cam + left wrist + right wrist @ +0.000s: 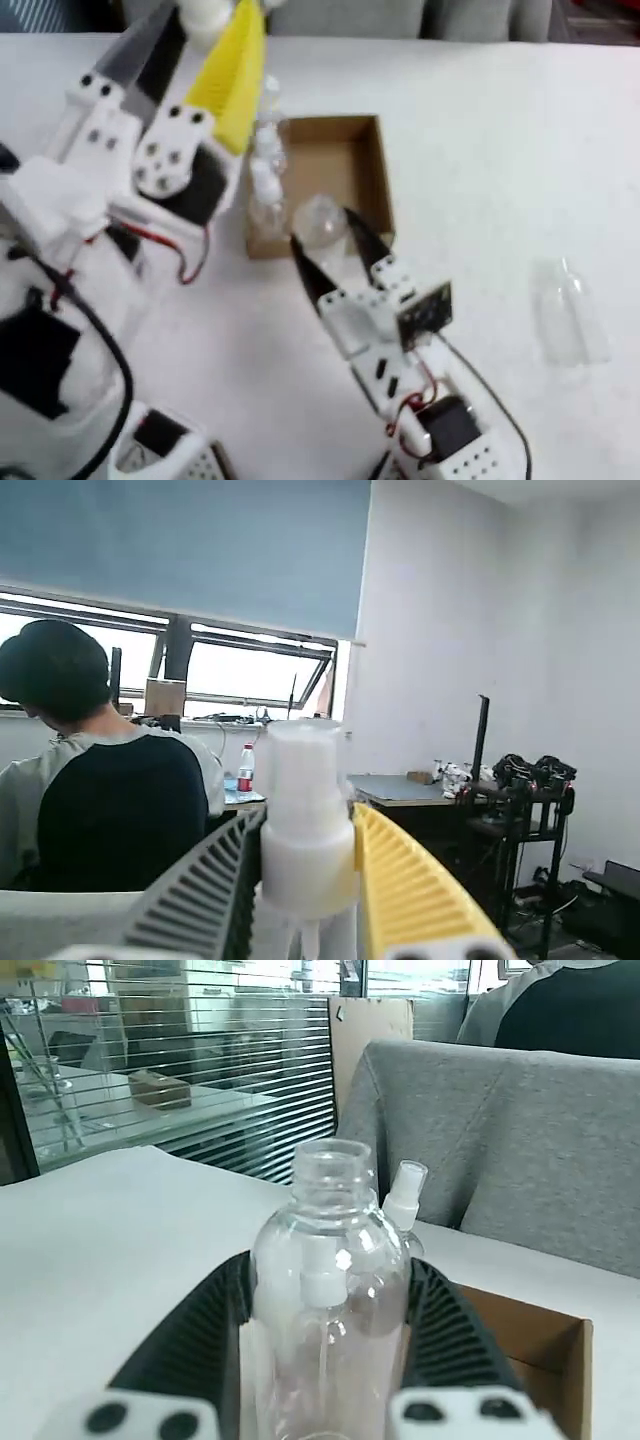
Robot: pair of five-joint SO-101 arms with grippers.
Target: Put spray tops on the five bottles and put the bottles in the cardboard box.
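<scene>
1. My left hand (pixel 305 870) is clamped on a white spray top (pixel 303 800), held high at the upper left of the high view.
2. My right hand (pixel 330 1275) grips a clear bottle (pixel 330 1220) with a bare neck, at the lower edge of the cardboard box (pixel 378 170), mid-frame.
3. Capped bottles (pixel 265 160) sit at the box's left side.
4. Another clear bottle (pixel 565 310) lies on the bench (pixel 480 120) at the right, well apart from the box.
</scene>
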